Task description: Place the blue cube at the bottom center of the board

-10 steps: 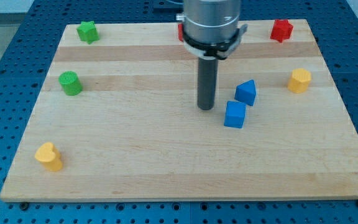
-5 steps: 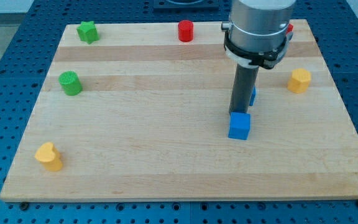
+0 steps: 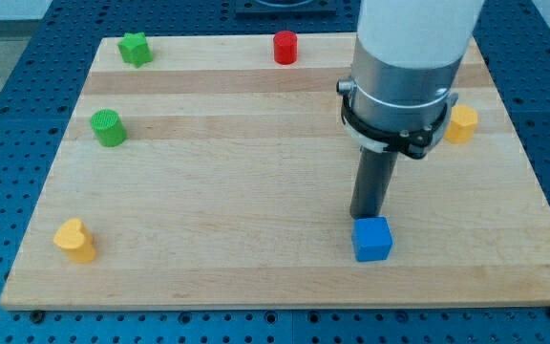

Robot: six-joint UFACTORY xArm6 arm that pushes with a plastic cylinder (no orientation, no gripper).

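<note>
The blue cube (image 3: 372, 239) lies on the wooden board (image 3: 218, 220), right of centre and near the view's bottom edge. My tip (image 3: 368, 216) is just above the cube in the view, touching or almost touching its top edge. The arm's wide grey body (image 3: 404, 67) hides the second blue block and the red block at the view's top right.
A green star (image 3: 135, 47) and a red cylinder (image 3: 285, 46) sit along the view's top edge. A green cylinder (image 3: 109, 127) is at the left. A yellow block (image 3: 75, 240) is at the bottom left. Another yellow block (image 3: 462, 124) shows at the right, partly behind the arm.
My tip moved right, then toward the view's bottom, pushing the blue cube down the board toward the bottom edge. The arm now covers the other blue block.
</note>
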